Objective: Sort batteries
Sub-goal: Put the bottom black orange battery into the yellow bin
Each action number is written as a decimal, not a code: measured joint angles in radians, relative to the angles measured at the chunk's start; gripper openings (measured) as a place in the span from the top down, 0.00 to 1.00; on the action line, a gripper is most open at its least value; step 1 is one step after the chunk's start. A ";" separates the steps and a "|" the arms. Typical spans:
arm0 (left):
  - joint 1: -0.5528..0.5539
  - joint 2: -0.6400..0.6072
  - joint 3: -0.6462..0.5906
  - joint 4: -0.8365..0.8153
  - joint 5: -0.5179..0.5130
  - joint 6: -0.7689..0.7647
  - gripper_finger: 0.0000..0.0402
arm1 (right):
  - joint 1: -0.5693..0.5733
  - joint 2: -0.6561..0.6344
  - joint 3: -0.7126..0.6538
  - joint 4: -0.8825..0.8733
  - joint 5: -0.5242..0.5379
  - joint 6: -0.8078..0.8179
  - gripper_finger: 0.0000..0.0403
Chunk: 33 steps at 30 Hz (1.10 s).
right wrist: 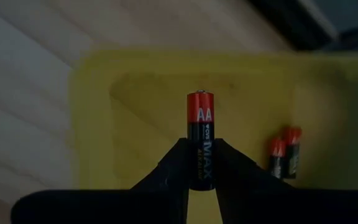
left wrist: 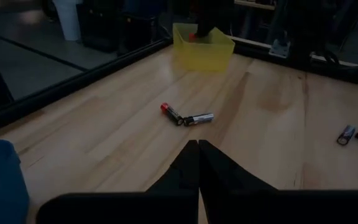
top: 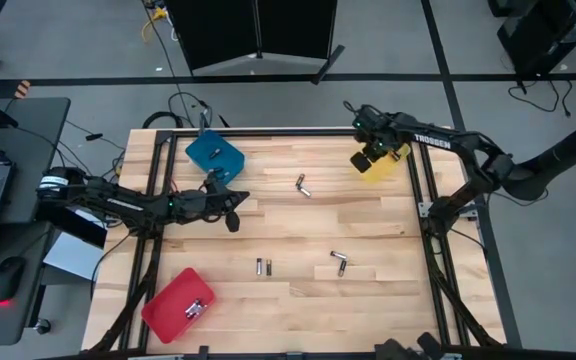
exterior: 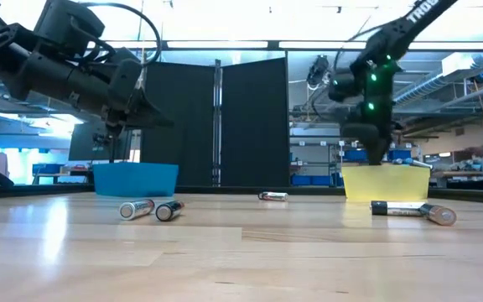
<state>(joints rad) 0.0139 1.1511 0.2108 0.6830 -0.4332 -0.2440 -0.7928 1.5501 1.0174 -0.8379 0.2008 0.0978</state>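
My right gripper point(right wrist: 201, 163) is shut on a black-and-red AA battery point(right wrist: 201, 134) over the yellow tray point(top: 388, 168), which has two more batteries point(right wrist: 284, 155) on its floor. My left gripper point(left wrist: 197, 158) is shut and holds nothing. It hovers above the table beside the blue tray point(top: 213, 153), with a pair of batteries point(left wrist: 185, 117) lying ahead of it. More batteries lie on the table point(top: 262, 267) point(top: 340, 262). The red tray point(top: 173, 305) holds a few cells point(top: 195, 307). My right gripper pinches the AA battery by its black lower body point(right wrist: 201, 167) between the two fingers. The fingers point down from above and the battery lies along them, with its red end point(right wrist: 201, 106) sticking out past the fingertips. It is lifted clear above the yellow tray's floor.
The three trays sit near the table's edges: blue at far left, yellow point(exterior: 384, 180) at far right, red at near left. A dark frame rail point(top: 423, 200) runs along the right side. The loose batteries point(exterior: 149, 209) point(exterior: 413, 210) are scattered over the middle boards.
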 joint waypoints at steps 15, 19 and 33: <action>0.000 0.000 0.000 0.000 0.000 0.004 0.98 | -0.138 0.000 -0.175 0.222 -0.121 -0.037 0.85; 0.000 0.000 0.000 0.001 0.000 0.004 0.98 | -0.160 0.000 -0.212 0.264 -0.136 -0.045 0.85; 0.000 0.000 0.000 0.004 0.000 -0.018 0.98 | -0.171 0.000 -0.239 0.299 -0.160 -0.059 0.73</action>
<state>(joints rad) 0.0139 1.1511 0.2108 0.6865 -0.4332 -0.2616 -0.9636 1.5505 0.7780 -0.5385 0.0406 0.0389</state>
